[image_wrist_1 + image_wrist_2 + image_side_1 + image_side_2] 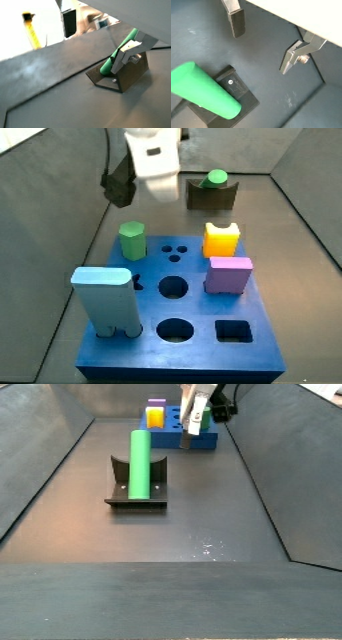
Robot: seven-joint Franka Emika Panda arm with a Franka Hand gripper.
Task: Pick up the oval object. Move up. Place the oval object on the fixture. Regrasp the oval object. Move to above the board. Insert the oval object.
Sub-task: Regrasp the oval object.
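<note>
My gripper hangs above the worktop beside the fixture, jaws spread wide and holding nothing, touching nothing. The oval object rests leaning in the fixture's notch, clear of my fingers, near the board.

- The pincer hangs over the dark grey tabletop with its jaws wide apart and nothing between them.
- One finger shows a dark pad, the other finger is a silver plate.
- The oval object, a plain green rod, rests on the dark fixture, well clear of the fingers.
</note>
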